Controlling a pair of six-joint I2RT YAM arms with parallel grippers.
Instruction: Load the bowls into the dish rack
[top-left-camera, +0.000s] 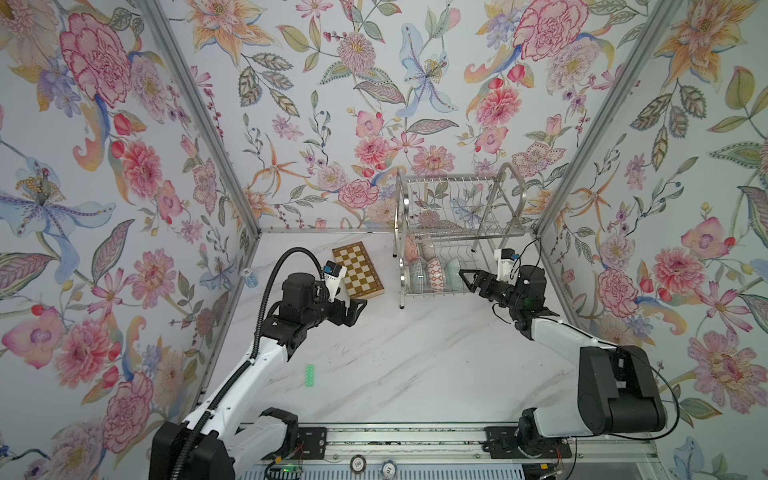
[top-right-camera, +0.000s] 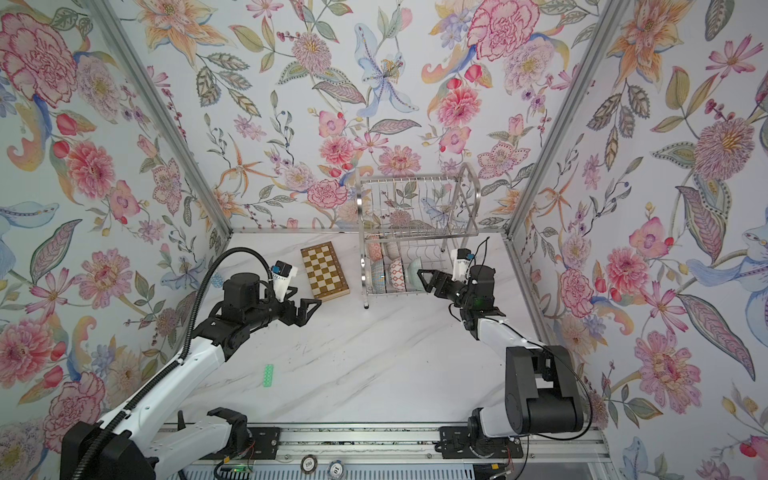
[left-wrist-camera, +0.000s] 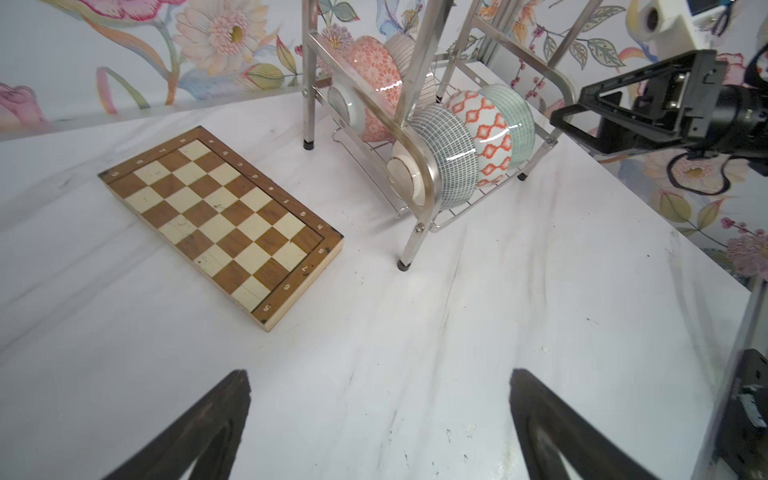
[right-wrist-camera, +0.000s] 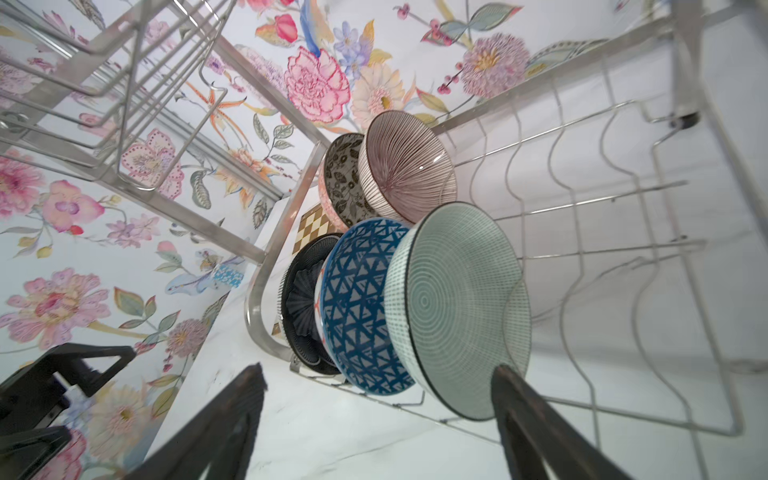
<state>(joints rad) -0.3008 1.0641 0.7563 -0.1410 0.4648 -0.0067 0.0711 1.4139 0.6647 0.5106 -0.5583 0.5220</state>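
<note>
Letting go: my right hand stands apart beside the mint bowl, seated in the dish rack; next, back out without nudging.

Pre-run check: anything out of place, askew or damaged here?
Nothing spilled or broken. The bowls stand on edge in the lower tier of the dish rack, packed against each other at one end. The mint bowl sits outermost, beside the open right gripper. Strays: chessboard and small green strip on the table.

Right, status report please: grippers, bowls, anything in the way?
Left gripper open, right gripper open. Bowls on edge in dish rack, lower tier. Chessboard beside rack, not blocking.
</note>
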